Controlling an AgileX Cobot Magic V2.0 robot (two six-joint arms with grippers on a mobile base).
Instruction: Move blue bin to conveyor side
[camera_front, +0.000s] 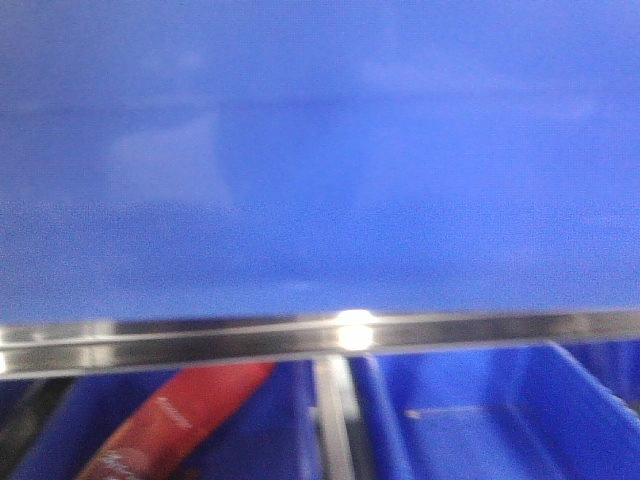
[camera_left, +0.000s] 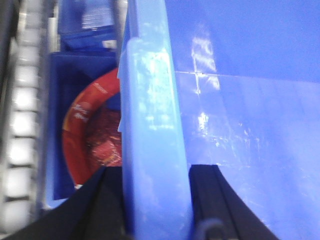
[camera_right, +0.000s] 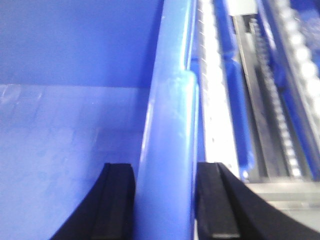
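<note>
Before the front camera, above a metal rail (camera_front: 200, 335), we note the blue bin (camera_front: 320, 150) held up, left claw (camera_left: 156, 172) and right claw (camera_right: 162, 170) each pinching its rim; we judge the carry underway, next needing both arms shifting level toward the unseen conveyor.

Left tool (camera_left: 157, 200) and right tool (camera_right: 166, 200) straddle bin (camera_left: 250, 125) rim.
</note>
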